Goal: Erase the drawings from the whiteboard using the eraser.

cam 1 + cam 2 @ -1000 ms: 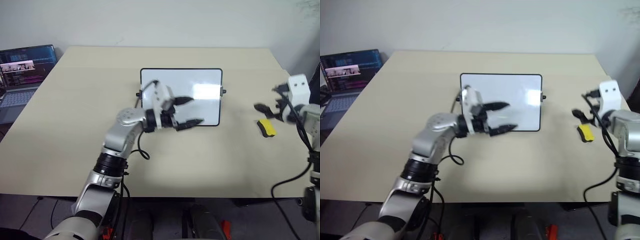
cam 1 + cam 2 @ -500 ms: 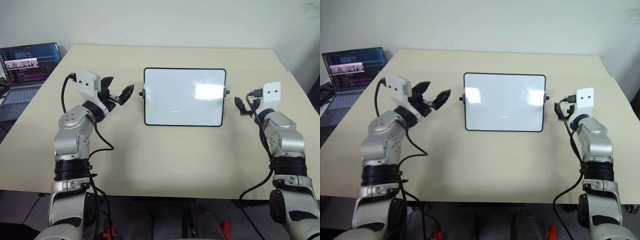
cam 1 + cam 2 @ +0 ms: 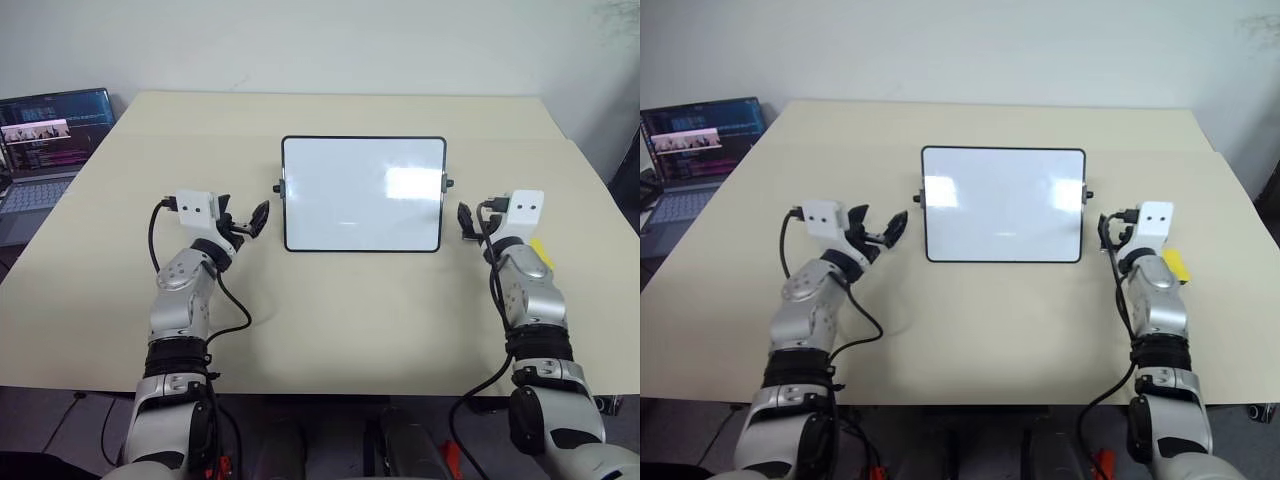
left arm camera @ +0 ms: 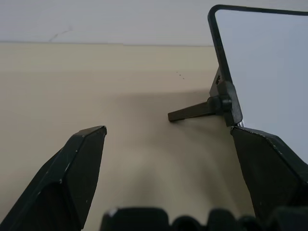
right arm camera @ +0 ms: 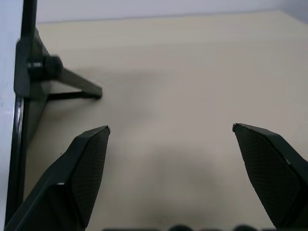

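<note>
Both arms have drawn back; spread left fingers [image 3: 243, 222] and right fingers [image 3: 470, 222] flank one whiteboard [image 3: 362, 193], one eraser [image 3: 541, 253] beside the right.

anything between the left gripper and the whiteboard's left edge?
Nothing but bare table. In the left eye view the left gripper sits open just left of the whiteboard; the left wrist view shows its side knob and stand leg ahead.

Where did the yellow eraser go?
The eraser lies on the table on the robot's right side, just beyond the right gripper and arm, well right of the whiteboard.
</note>
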Robot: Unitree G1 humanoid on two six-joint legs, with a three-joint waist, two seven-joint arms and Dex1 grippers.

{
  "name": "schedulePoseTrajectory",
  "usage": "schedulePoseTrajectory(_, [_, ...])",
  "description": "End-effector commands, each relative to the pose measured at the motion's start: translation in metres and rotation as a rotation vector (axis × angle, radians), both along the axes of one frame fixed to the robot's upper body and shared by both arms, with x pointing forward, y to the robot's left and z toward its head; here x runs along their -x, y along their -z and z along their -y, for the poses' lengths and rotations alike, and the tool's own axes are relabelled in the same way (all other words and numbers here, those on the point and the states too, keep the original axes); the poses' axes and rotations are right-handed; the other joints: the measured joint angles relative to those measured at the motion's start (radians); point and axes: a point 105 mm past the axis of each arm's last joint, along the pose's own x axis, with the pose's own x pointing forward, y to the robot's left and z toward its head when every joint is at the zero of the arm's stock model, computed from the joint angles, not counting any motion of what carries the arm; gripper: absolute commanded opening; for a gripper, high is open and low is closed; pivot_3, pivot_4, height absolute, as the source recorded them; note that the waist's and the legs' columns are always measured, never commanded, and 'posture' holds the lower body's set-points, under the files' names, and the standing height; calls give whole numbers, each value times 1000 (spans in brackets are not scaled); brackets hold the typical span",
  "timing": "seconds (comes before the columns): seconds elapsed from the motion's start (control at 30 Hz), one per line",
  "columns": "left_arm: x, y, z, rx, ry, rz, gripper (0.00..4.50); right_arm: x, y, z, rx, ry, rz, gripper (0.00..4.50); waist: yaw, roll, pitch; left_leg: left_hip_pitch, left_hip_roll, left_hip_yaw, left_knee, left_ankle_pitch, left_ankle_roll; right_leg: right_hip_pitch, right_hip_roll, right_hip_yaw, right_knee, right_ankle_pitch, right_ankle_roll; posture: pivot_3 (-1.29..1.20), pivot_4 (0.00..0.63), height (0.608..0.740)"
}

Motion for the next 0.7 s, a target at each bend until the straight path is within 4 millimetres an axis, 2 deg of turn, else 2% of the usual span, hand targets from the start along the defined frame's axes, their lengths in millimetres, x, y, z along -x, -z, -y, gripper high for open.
schedulePoseTrajectory(0.03, [1, -4, 2, -20, -2, 39, 4500, -1, -9, -1, -9, 13, 55, 4472, 0, 0, 0, 0, 0, 0, 0, 0, 0, 0, 0, 0, 0, 0, 0, 0, 150, 740])
schedulePoseTrajectory(0.17, [1, 2, 6, -30, 9, 25, 4500, -1, -4, -7, -9, 5, 49, 4472, 0, 0, 0, 0, 0, 0, 0, 0, 0, 0, 0, 0, 0, 0, 0, 0, 150, 740])
schedulePoseTrajectory(0.43, [-6, 6, -1, -42, 5, 10, 4500, -7, -6, -17, -16, 4, 69, 4472, -1, 0, 0, 0, 0, 0, 0, 0, 0, 0, 0, 0, 0, 0, 0, 0, 150, 740])
schedulePoseTrajectory(0.7, [-7, 16, 0, -55, 2, 0, 4500, -13, 8, -25, -14, -1, 42, 4472, -2, 0, 0, 0, 0, 0, 0, 0, 0, 0, 0, 0, 0, 0, 0, 0, 150, 740])
